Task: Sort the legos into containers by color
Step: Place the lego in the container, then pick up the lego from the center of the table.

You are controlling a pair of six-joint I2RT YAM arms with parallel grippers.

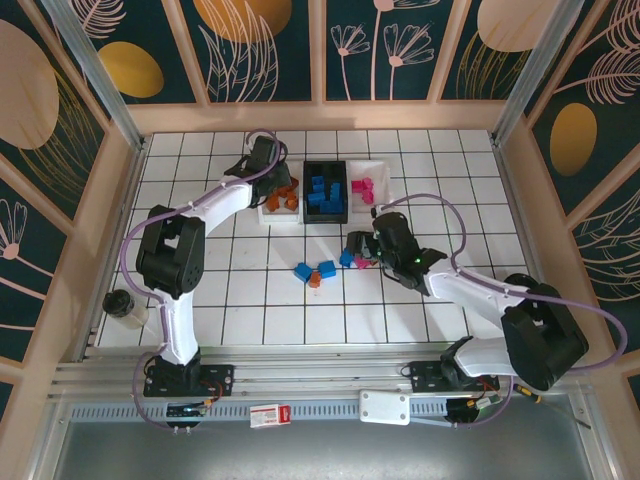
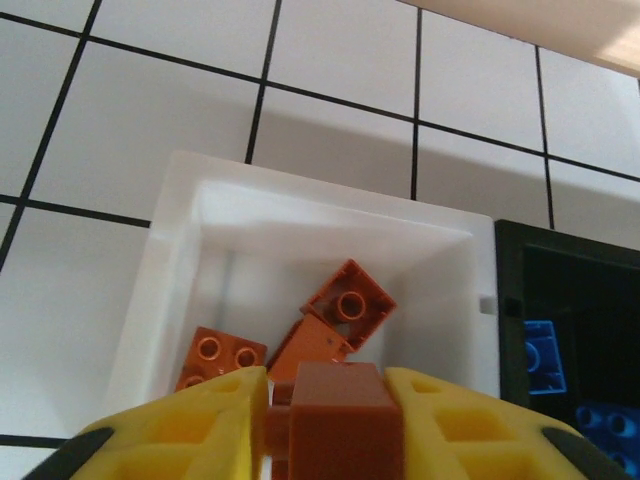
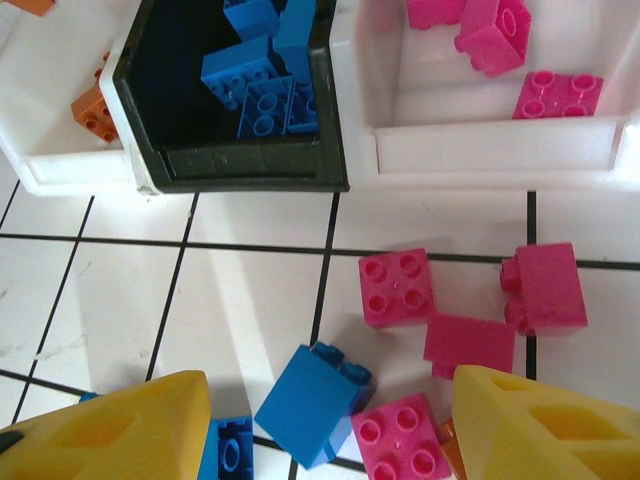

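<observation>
Well, from overhead the left claw [image 1: 262, 155] hangs over the far end of the left white bin [image 1: 281, 218], which touches the black bin [image 1: 325, 163] on its left side. What the claw carries cannot be made out from up there. Its wrist view settles it: the yellow fingers [image 2: 200, 430] are pinched on an orange-brown brick [image 2: 340, 405] above other orange bricks [image 2: 348, 300] lying in that bin. The black bin holds blue bricks [image 1: 324, 195]. The right white bin [image 1: 378, 172], touching its right side, holds pink bricks [image 1: 362, 187]. On the tiles just near of the black bin lie two loose blue bricks [image 1: 303, 271] and a small orange one [image 1: 314, 281]. Near and right of the black bin hovers the right claw [image 1: 362, 247], spread wide and holding nothing. Its wrist view shows a tilted blue brick [image 3: 315, 400] and four loose pink bricks [image 3: 397, 287] on the tiles below its fingers [image 3: 530, 420], a cluster mostly covered by the claw overhead. Down by the near rail, left of the black bin, sits a white box with a red label [image 1: 270, 415], its print too small to read. In the left wrist view the black bin is cut off at the right edge, with blue studs dim inside. An orange sliver beside the right claw's finger is too hidden to make out.
</observation>
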